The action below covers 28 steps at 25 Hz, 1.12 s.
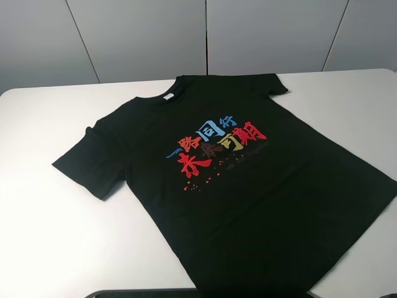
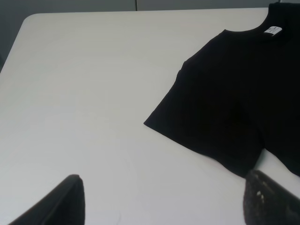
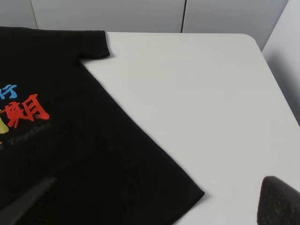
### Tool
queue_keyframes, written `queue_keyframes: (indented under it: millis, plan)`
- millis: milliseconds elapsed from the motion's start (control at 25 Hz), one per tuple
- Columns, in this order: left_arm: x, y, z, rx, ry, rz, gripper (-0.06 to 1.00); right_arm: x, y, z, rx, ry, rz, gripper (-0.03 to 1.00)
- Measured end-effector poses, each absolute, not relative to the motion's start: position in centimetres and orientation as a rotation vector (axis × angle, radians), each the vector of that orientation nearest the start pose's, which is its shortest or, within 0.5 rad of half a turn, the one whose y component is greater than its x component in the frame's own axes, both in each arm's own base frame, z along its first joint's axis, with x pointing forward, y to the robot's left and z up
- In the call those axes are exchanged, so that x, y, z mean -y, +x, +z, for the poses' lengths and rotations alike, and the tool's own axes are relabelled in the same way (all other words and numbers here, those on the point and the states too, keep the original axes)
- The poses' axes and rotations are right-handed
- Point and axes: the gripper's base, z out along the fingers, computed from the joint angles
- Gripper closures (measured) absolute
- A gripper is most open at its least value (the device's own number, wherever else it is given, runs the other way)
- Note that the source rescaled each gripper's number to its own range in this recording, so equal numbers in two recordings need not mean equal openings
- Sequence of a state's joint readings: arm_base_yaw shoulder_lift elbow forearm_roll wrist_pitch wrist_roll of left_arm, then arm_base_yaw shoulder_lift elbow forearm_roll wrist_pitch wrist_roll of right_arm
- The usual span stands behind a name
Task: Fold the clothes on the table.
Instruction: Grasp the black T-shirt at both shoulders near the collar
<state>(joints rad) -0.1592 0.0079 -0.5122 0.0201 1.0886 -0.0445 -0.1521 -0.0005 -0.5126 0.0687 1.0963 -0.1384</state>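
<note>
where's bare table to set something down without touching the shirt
Widest bare patch: the table in front of and beside the near sleeve, out to the left edge. Another lies right of the far sleeve. The T-shirt crowds the middle, reaching the front edge.

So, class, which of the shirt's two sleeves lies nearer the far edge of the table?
The sleeve on the right of the high view, close by the wall-side edge of the table. The other sleeve lies further forward, on the left.
</note>
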Motion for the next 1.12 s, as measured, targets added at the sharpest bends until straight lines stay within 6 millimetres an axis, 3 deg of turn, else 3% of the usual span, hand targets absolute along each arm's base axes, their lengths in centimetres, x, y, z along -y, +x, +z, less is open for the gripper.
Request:
queue_keyframes:
  millis: [1120]
  plan:
    - [-0.28, -0.71, 27.84, -2.058, 0.117, -0.102, 0.05, -0.67, -0.71, 27.8, -2.066, 0.009, -0.097, 0.07]
